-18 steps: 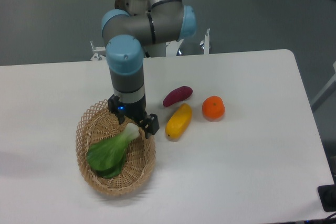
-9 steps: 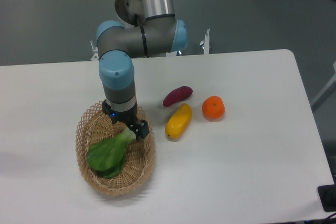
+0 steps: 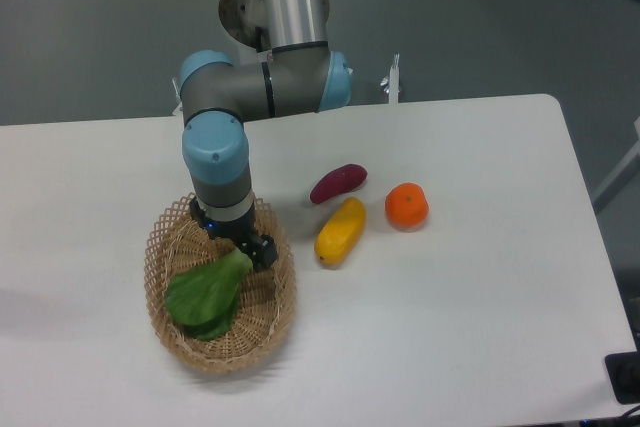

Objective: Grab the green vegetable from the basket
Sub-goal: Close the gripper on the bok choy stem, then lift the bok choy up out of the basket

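Camera view from above and in front: right of the gripper, outside the wicker basket, a purple sweet potato, a yellow oblong fruit and an orange are lying on the white table. The yellow fruit is sitting nearest, just beyond the basket's right rim; the sweet potato is touching or almost touching its upper end, and the orange is resting a little apart to its right. None of them is lying between the jaws and the vegetable; only the basket's scalloped rim is rising around the working spot.

Compared with a second ago, the wrist has shifted left and down into the basket. The pale stalk, plainly showing beside the fingers back then, is now almost wholly covered by the black fingers. The bok choy's leaves have not moved, and the three items on the table are lying as before.

The bok choy is lying in the basket, its dark leaves spreading below and left of the jaws, its stalk end pointing up-right and reaching right into the gripper. The fingers are sitting at that stalk tip, touching or overlapping it. The jaws are not clenching the stalk but standing open around it.
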You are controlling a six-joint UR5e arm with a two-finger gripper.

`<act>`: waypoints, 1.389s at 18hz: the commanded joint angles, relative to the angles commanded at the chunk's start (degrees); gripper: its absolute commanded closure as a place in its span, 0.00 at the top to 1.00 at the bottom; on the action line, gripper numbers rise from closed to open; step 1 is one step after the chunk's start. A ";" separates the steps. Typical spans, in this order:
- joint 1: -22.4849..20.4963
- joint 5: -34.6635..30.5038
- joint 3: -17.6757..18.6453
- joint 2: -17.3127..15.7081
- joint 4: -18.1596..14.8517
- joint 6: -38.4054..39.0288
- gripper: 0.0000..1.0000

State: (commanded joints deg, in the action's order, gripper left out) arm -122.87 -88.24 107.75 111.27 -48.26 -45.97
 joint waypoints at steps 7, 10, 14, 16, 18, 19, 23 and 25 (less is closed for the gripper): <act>0.00 -1.31 -0.61 0.53 1.15 -0.53 0.54; 0.00 -2.11 -0.62 0.53 1.06 -0.62 0.43; -0.09 -2.29 -0.79 0.09 0.97 -0.62 0.26; -0.18 -2.29 -0.88 -0.09 0.97 -0.62 0.22; -0.35 -2.20 -1.05 -0.44 1.15 -0.70 0.21; -0.53 -2.11 -1.23 -0.87 1.06 -0.79 0.21; -2.46 -1.67 -2.63 -4.12 0.53 -1.75 0.22; -3.51 -1.67 -4.21 -4.74 0.18 -2.72 0.22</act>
State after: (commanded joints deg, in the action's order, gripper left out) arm -126.38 -89.91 103.54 106.52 -48.07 -48.69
